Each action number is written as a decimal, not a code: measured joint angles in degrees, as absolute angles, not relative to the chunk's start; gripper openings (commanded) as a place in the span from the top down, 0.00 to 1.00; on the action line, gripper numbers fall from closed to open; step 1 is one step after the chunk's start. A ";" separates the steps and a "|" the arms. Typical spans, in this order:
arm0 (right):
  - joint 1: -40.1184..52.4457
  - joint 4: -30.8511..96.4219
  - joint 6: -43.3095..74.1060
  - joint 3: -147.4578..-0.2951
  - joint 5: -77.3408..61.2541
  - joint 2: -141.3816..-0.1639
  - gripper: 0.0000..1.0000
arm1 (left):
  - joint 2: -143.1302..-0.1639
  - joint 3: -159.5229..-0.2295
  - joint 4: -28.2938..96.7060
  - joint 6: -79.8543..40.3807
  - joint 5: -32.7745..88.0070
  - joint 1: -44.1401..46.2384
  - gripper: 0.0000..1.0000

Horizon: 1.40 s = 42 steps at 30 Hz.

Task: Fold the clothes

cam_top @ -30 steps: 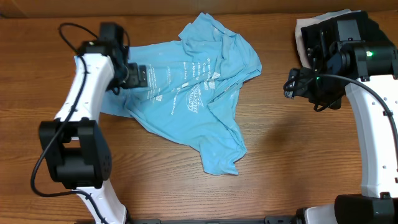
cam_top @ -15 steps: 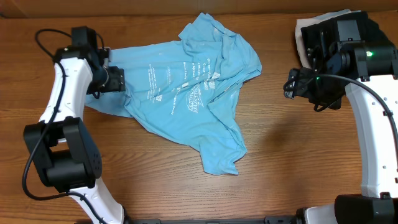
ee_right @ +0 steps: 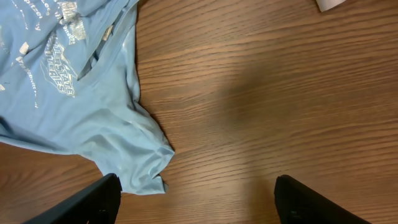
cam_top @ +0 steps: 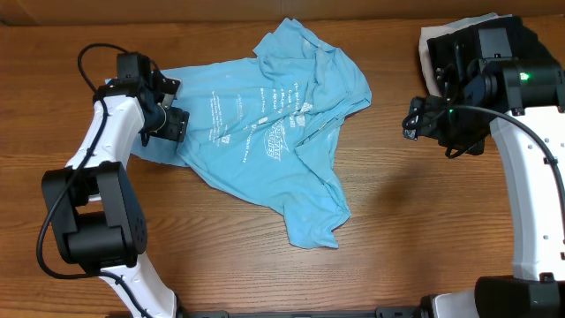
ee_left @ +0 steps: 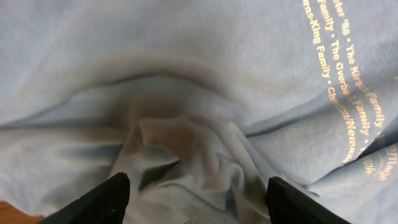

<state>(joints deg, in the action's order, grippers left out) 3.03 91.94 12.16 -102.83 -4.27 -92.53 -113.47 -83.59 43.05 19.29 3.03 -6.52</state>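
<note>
left gripper is down on the T-shirt at its hem end, near the left edge of the tabletop. In the left wrist view its fingers are spread wide with a bunched ridge of blue fabric between them; nothing is pinched that I can see. The left arm overhangs the hem end and hides part of it. T-shirt lies crumpled, white print up, from left of centre to mid-tabletop, closer to the far edge. The collar area is folded over itself toward the far edge, and one long flap trails toward the near edge. Right of the shirt is a strip of bare wood, then the right gripper, well apart from the cloth, jaws wide, holding nothing. Its wrist camera shows plain wood between the fingers and the shirt's trailing flap off to the left. Far right corner: white folded cloth, mostly covered by the right arm.
</note>
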 measured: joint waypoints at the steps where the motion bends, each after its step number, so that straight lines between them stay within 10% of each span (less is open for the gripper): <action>1: 3.03 91.96 12.14 -102.83 -4.29 -92.53 0.18 | -113.47 -83.59 43.00 20.32 3.03 -6.55 0.28; 14: 3.03 91.83 12.14 -102.83 -4.27 -92.53 0.18 | -113.47 -83.59 42.33 28.77 4.97 -9.85 0.37; 42: 3.03 91.98 12.16 -102.83 -4.27 -92.53 0.18 | -113.47 -84.68 51.46 33.54 13.98 -13.54 0.18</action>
